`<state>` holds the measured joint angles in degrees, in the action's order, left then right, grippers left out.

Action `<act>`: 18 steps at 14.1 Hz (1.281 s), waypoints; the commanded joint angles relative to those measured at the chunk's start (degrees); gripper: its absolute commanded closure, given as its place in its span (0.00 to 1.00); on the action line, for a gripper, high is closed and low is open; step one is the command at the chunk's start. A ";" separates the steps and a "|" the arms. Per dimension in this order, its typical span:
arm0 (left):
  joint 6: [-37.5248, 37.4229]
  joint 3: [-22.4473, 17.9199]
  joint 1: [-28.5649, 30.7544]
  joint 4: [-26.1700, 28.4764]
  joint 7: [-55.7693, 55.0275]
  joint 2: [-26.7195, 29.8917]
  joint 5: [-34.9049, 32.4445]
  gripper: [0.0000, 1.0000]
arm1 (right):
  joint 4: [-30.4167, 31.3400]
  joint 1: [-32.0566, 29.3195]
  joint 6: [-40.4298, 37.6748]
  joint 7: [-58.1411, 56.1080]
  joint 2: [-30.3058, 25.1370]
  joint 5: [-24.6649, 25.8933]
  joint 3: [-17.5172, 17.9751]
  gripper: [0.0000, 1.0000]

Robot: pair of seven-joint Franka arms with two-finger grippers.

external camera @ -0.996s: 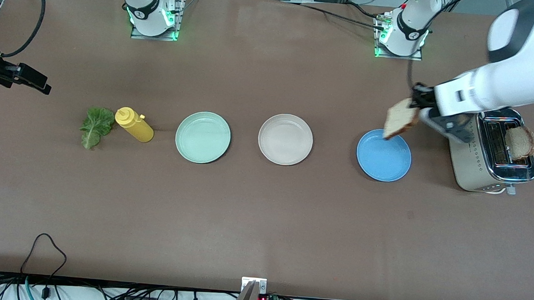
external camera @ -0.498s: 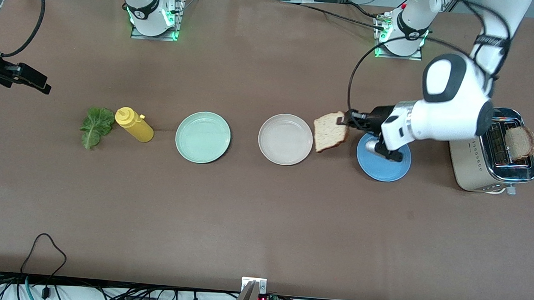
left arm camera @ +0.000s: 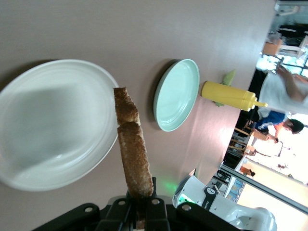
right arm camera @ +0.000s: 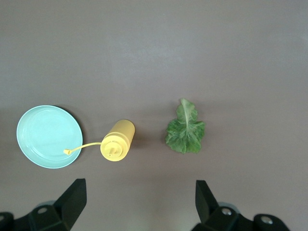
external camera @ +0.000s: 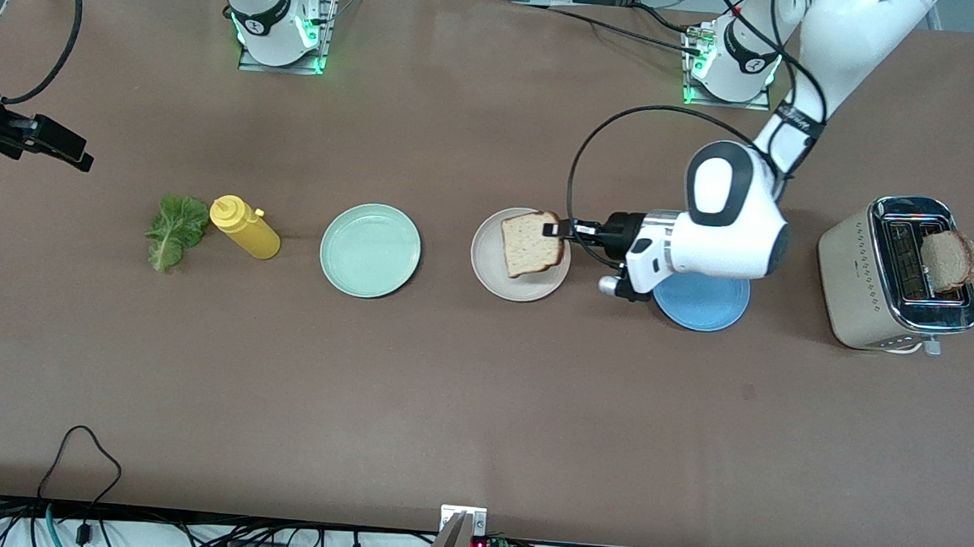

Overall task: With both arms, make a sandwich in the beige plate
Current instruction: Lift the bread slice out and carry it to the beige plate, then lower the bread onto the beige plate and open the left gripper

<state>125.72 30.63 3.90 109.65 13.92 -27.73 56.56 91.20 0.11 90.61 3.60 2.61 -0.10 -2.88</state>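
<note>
In the front view the brown worktop (external camera: 480,391) lies bare across its whole strip nearest the camera, with the things in one row across its middle: a lettuce leaf (external camera: 175,230) and a yellow squeeze bottle (external camera: 245,226) toward the right arm's end, then a mint green plate (external camera: 370,250), the beige plate (external camera: 492,265), a blue plate (external camera: 709,308) and a toaster (external camera: 897,277) with a bread slice in the toaster (external camera: 949,259) standing up from one slot. The left claw (external camera: 554,229) is clamped on a held bread slice (external camera: 529,244), light brown with a darker crust, up in the air over the beige plate; the mint green plate shows nothing in it. The right claw (external camera: 47,143) waits over the worktop's edge at the right arm's end. In the left wrist view the held slice (left arm camera: 132,149) shows edge-on, pinched between the fingers, above the beige plate's (left arm camera: 53,125) rim. In the right wrist view the right claw's fingers (right arm camera: 72,199) stand wide apart, holding nothing, above the bottle and the leaf.
</note>
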 commanded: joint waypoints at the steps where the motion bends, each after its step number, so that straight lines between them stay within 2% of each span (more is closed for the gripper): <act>1: 0.50 -0.48 0.32 0.74 13.29 -2.58 4.77 1.00 | 0.64 -0.19 -0.35 0.36 -0.94 -0.61 -0.02 0.00; 4: 0.58 -1.01 1.02 3.03 25.33 -2.59 7.58 1.00 | 0.55 -0.19 -0.35 0.45 -0.76 -0.78 -0.11 0.00; 6: 0.50 -2.41 0.94 4.95 34.91 -3.20 15.03 1.00 | 0.55 -0.46 -0.26 0.45 -0.59 -0.87 -0.29 0.00; 8: 0.41 -2.60 0.76 6.80 40.29 -3.38 18.83 1.00 | 0.47 -0.90 -0.09 0.36 -0.41 -2.09 -0.64 0.00; 11: -0.03 -2.42 0.93 8.04 42.07 -4.25 20.77 1.00 | 0.38 -2.47 0.18 0.36 0.46 -5.87 -2.31 0.00; 13: 0.06 -2.59 0.41 8.13 43.65 -5.48 22.97 1.00 | 0.38 -2.83 0.44 0.36 0.64 -5.97 -2.31 0.00; 18: 0.23 -2.60 0.41 8.04 46.64 -8.82 22.98 1.00 | 0.47 -3.27 0.09 0.27 0.91 -5.97 -2.31 0.00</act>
<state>126.05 27.98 4.28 117.86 57.04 -35.03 77.80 91.31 -2.39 90.75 3.82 3.85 -4.82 -5.54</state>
